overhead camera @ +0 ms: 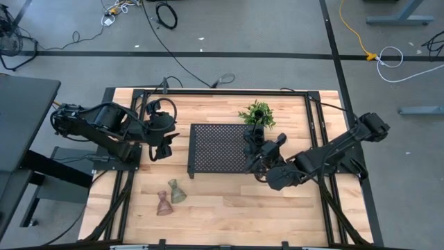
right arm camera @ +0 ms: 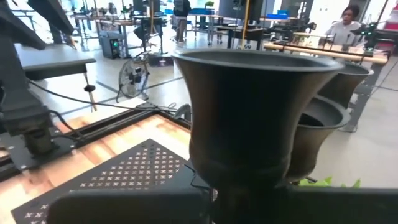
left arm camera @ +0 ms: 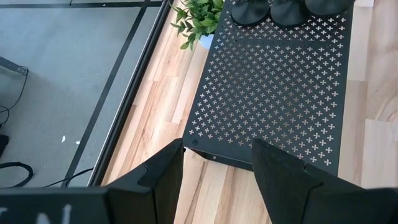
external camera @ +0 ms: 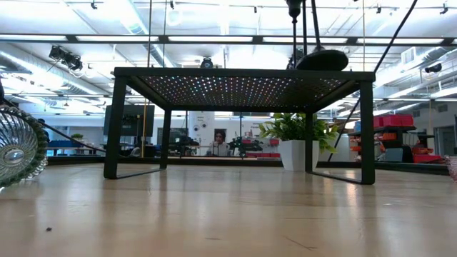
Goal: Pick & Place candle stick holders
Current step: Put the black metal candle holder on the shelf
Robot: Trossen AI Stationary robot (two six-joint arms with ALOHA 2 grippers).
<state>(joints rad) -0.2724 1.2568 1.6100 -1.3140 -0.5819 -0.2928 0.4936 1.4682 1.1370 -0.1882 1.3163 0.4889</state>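
Observation:
Black candle stick holders [overhead camera: 253, 139] stand on the right part of the black perforated tray [overhead camera: 215, 149]; the left wrist view shows their round bases [left arm camera: 286, 9]. My right gripper [overhead camera: 259, 160] hovers over that part of the tray, shut on one black holder, whose flared cup [right arm camera: 255, 106] fills the right wrist view. Two glass holders, one pinkish [overhead camera: 164, 204] and one greenish [overhead camera: 177, 192], lie on the wood in front of the tray. My left gripper [left arm camera: 217, 152] hangs open above the table left of the tray, with nothing between its fingers. My right gripper holds a black candle stick holder by its thin stem [right arm camera: 244, 186], just under the cup. The fingers come in nearly level from the table's right side. The cup stands upright above the fingers. The gripper's own body hides the place of contact and the holder's foot.
A green plant [overhead camera: 258, 114] in a white pot stands at the tray's far right corner. The tray stands on legs [external camera: 114, 125] with open room under it. A glass holder [external camera: 18, 146] lies on its side close to the low camera.

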